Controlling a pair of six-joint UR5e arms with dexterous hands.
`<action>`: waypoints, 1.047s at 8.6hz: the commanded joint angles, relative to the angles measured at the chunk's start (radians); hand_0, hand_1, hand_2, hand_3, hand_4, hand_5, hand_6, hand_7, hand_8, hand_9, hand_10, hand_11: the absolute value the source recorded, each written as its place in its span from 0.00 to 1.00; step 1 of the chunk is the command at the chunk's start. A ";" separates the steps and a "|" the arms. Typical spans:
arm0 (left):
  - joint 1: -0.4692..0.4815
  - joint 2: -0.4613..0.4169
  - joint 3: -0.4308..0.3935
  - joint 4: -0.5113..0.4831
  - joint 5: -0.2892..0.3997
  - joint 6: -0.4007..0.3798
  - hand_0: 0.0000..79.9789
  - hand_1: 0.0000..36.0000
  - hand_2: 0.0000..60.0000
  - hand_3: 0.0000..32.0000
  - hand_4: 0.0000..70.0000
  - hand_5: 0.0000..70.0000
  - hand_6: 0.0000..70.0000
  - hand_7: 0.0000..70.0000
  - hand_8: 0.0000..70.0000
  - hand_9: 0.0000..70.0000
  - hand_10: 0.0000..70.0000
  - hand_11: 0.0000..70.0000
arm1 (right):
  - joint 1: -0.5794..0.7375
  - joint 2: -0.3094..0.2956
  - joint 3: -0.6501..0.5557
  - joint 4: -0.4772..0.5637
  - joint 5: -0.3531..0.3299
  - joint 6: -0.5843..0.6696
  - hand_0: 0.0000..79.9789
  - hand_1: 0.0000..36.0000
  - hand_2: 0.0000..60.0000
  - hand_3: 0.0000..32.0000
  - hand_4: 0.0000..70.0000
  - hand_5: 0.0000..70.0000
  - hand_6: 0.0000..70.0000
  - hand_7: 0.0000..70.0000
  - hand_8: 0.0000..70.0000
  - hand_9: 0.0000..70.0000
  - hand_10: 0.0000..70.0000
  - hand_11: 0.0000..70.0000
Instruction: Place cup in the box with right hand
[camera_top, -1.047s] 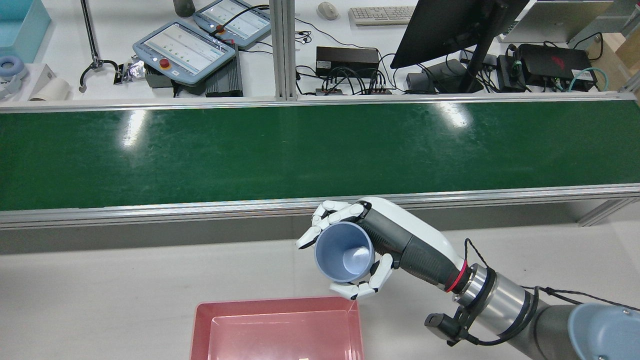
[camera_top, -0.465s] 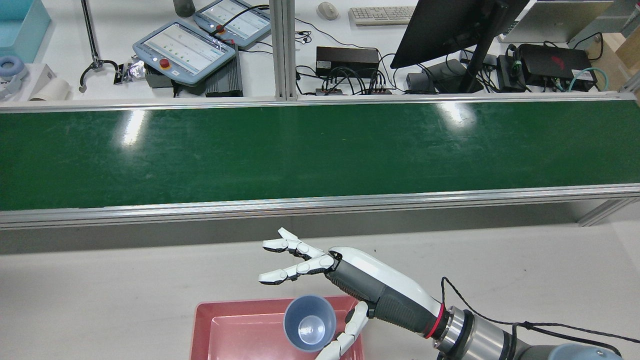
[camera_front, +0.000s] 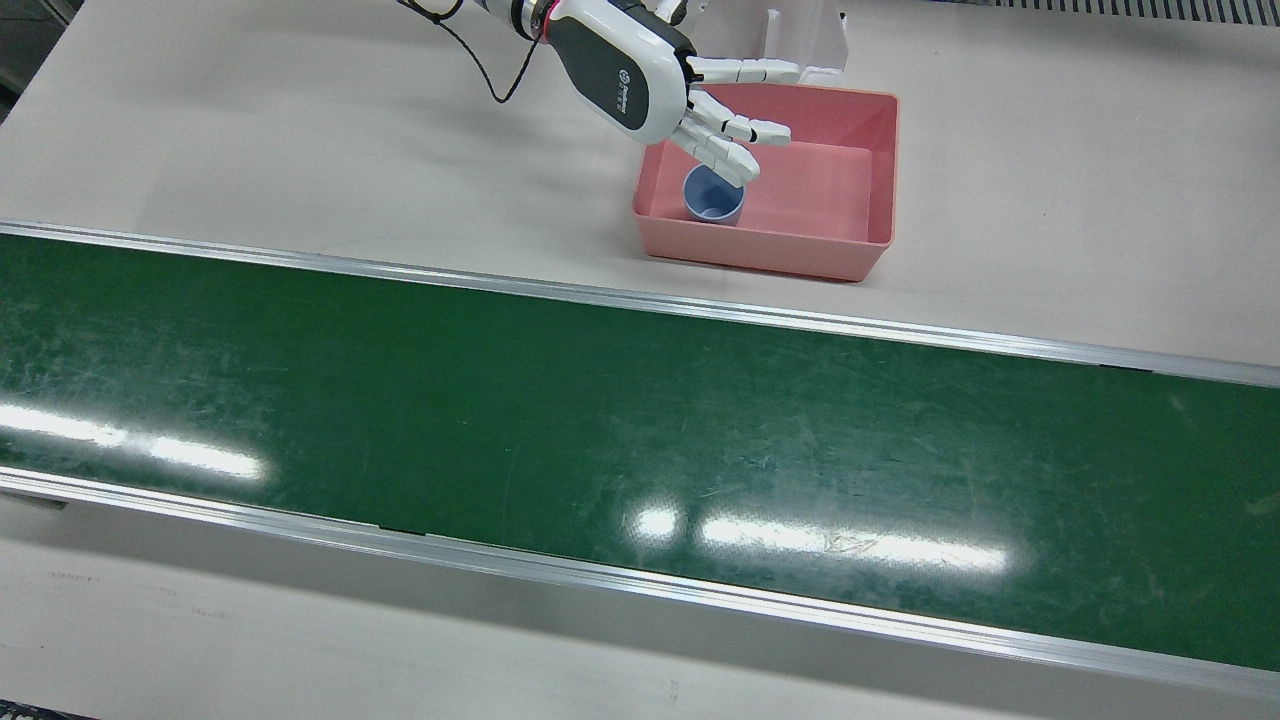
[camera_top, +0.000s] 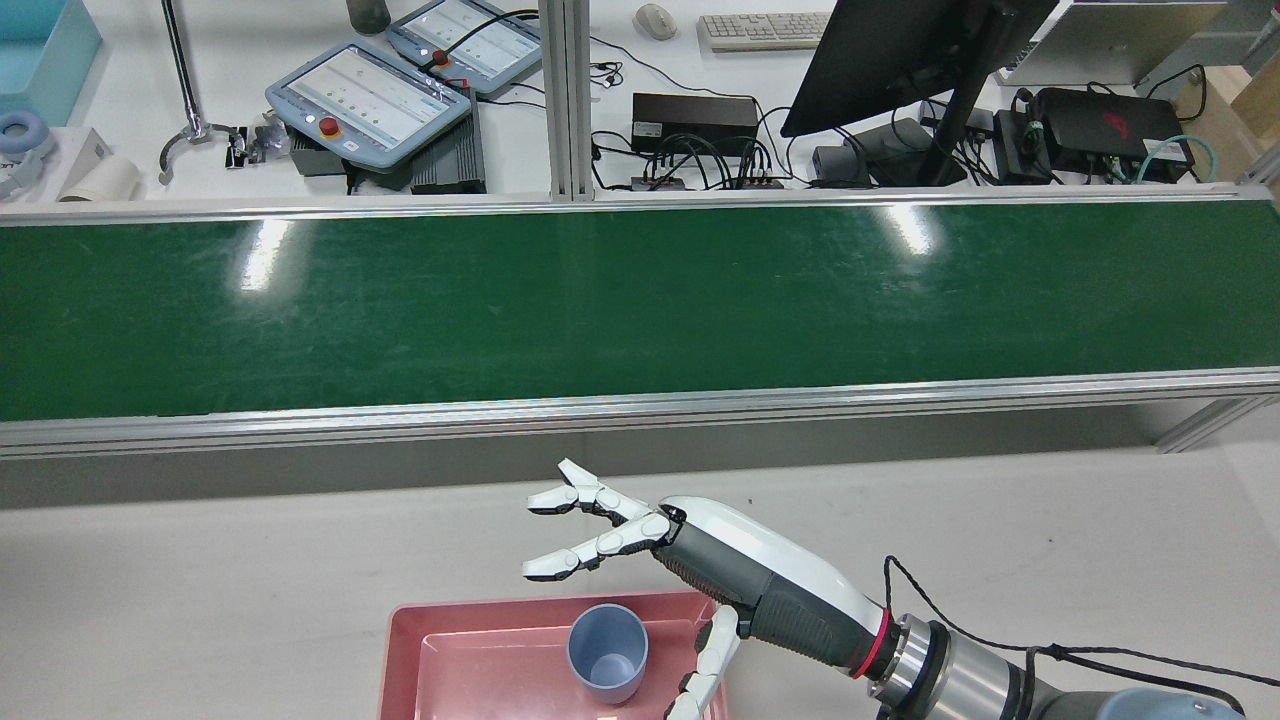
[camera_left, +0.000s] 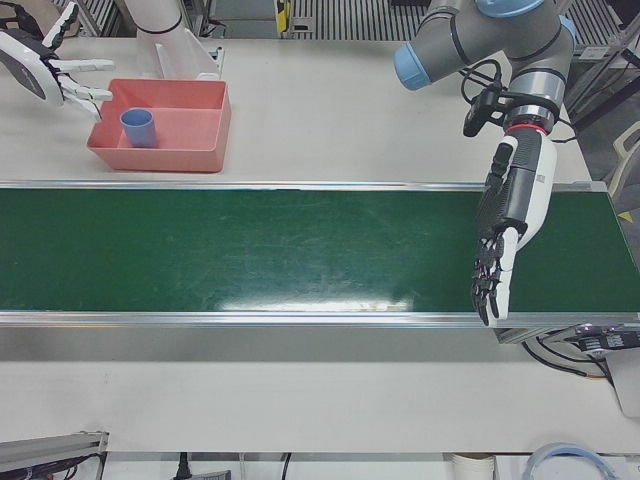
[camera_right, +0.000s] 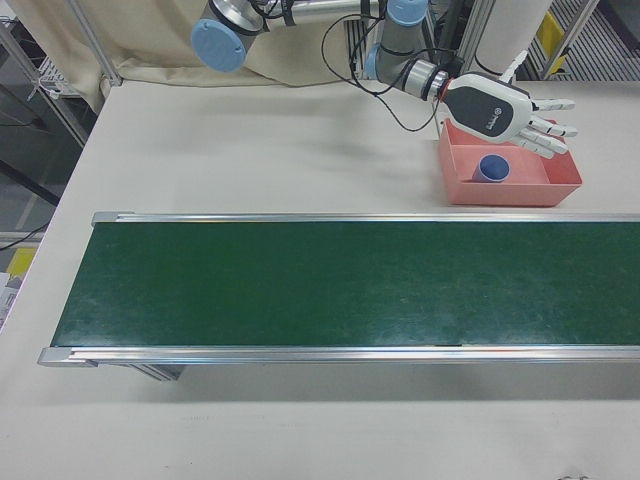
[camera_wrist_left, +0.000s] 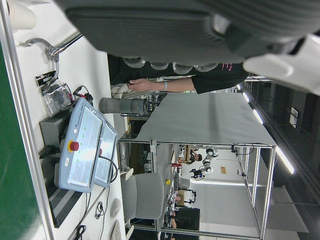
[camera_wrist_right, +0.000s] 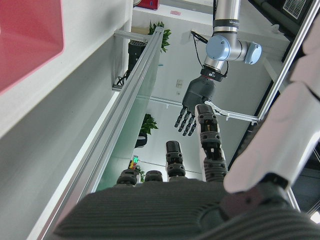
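The blue cup (camera_top: 607, 652) stands upright, mouth up, inside the pink box (camera_top: 480, 612), near the box's belt-side wall. It also shows in the front view (camera_front: 713, 196) within the box (camera_front: 770, 255). My right hand (camera_top: 700, 560) is open with fingers spread. It hovers over the box's corner just beside the cup and does not touch it; the front view (camera_front: 650, 85) shows this too. My left hand (camera_left: 505, 220) is open and empty. It is held nearly level over the far end of the belt, well away from the box.
The green conveyor belt (camera_front: 600, 420) runs the table's length between aluminium rails. Beyond it in the rear view are teach pendants (camera_top: 370, 95), a monitor (camera_top: 900, 50) and cables. A white arm pedestal (camera_front: 805, 35) stands behind the box.
One second ago my right hand held the cup above the table past the box. It moved over the box and opened; the cup dropped in tilted and now stands upright.
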 joint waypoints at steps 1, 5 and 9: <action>0.000 0.000 0.001 0.000 0.000 0.000 0.00 0.00 0.00 0.00 0.00 0.00 0.00 0.00 0.00 0.00 0.00 0.00 | 0.210 -0.074 0.017 -0.002 -0.016 0.101 0.66 0.85 1.00 0.00 0.28 0.13 0.19 0.74 0.13 0.30 0.13 0.23; 0.000 0.000 -0.001 -0.002 -0.001 0.000 0.00 0.00 0.00 0.00 0.00 0.00 0.00 0.00 0.00 0.00 0.00 0.00 | 0.729 -0.135 -0.111 -0.007 -0.184 0.260 0.66 1.00 1.00 0.00 0.36 0.19 0.36 1.00 0.45 0.78 0.34 0.53; 0.000 0.000 0.001 -0.002 -0.001 0.000 0.00 0.00 0.00 0.00 0.00 0.00 0.00 0.00 0.00 0.00 0.00 0.00 | 1.081 -0.136 -0.425 0.028 -0.280 0.357 0.63 0.95 1.00 0.00 0.19 0.18 0.29 1.00 0.39 0.69 0.32 0.51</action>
